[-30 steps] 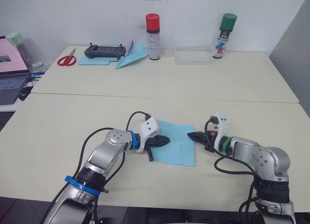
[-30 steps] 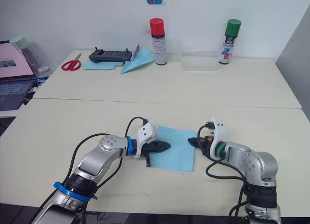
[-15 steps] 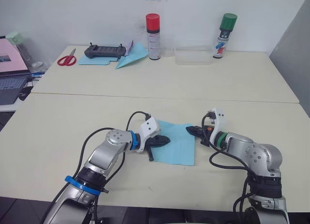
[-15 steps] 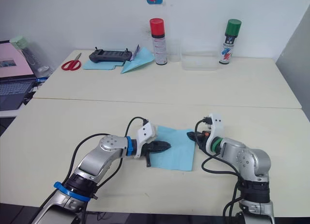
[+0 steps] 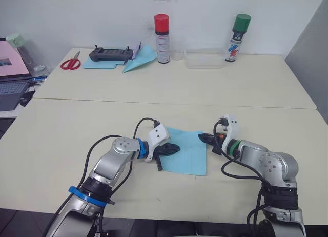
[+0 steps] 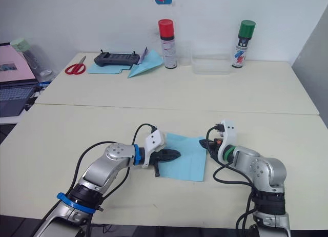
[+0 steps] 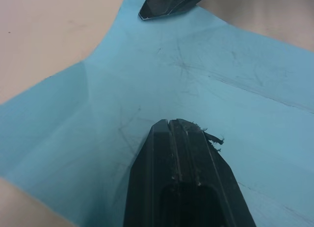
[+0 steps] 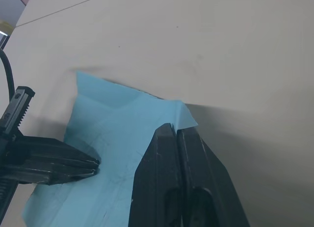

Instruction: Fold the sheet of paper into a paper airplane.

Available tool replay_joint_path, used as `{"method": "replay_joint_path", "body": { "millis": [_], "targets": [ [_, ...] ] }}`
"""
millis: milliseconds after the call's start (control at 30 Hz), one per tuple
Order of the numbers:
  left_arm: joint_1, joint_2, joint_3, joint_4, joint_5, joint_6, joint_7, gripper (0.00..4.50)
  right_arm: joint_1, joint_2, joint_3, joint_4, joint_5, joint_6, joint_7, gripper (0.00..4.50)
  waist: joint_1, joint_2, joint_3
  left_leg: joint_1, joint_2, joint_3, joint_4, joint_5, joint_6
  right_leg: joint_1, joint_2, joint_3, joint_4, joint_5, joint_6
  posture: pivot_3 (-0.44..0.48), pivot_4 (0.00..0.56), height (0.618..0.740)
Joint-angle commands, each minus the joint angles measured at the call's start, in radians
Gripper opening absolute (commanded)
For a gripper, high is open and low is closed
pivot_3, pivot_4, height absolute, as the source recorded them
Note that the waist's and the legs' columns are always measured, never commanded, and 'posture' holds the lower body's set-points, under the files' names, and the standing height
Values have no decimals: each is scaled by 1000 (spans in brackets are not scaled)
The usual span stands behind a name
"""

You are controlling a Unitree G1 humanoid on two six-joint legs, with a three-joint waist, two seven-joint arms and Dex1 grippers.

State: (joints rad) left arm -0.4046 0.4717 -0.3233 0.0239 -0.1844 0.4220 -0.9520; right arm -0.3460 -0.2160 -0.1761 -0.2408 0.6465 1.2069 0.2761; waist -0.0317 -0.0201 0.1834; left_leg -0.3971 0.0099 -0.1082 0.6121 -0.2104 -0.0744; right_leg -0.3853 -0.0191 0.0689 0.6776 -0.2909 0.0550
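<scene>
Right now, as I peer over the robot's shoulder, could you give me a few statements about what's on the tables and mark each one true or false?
1. The sheet of paper lies flat on the near table. True.
2. The left gripper is wide open. False: its fingers are shut, resting on the sheet.
3. The right gripper is at the sheet's far right corner. True.
4. The scissors have blue handles. False: they are red.
5. Both spray cans have red caps. False: one red, one green.
</scene>
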Motion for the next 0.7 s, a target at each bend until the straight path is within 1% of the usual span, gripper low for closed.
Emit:
{"method": "replay_joint_path", "body": {
  "millis": [33, 200, 400, 567, 700],
  "targets": [
    [16, 3, -26, 37, 44, 14, 17, 0, -1, -28, 2, -20, -42, -87, -3, 16, 0, 0, 0, 0, 0, 0, 0, 0, 0, 0, 0, 0, 0, 0, 0, 0, 150, 740],
    [17, 6, -26, 36, 44, 15, 14, 0, 34, -154, 192, -67, -165, -278, 112, 16, 0, 0, 0, -1, 0, 0, 0, 0, 0, -1, 0, 0, -2, 0, 0, 0, 150, 740],
    [20, 10, -28, 31, 43, 19, 12, 0, 62, -249, 340, -84, -306, -482, 189, 16, 0, 0, 0, -2, 0, 0, 0, 0, 0, 0, 0, 0, -4, 0, 0, 0, 150, 740],
    [25, 13, -30, 25, 43, 21, 11, 0, 67, -301, 414, -80, -413, -643, 244, 16, 0, 0, 0, -2, 0, 0, 0, 0, 0, 0, 0, 0, -4, 0, 1, 0, 150, 740],
    [24, 12, -31, 22, 43, 24, 10, 0, 70, -322, 452, -74, -469, -726, 288, 16, 0, 0, 0, -2, 0, 0, 0, 0, 0, 0, 0, 0, -4, 0, 1, 0, 150, 740]
  ]
}}
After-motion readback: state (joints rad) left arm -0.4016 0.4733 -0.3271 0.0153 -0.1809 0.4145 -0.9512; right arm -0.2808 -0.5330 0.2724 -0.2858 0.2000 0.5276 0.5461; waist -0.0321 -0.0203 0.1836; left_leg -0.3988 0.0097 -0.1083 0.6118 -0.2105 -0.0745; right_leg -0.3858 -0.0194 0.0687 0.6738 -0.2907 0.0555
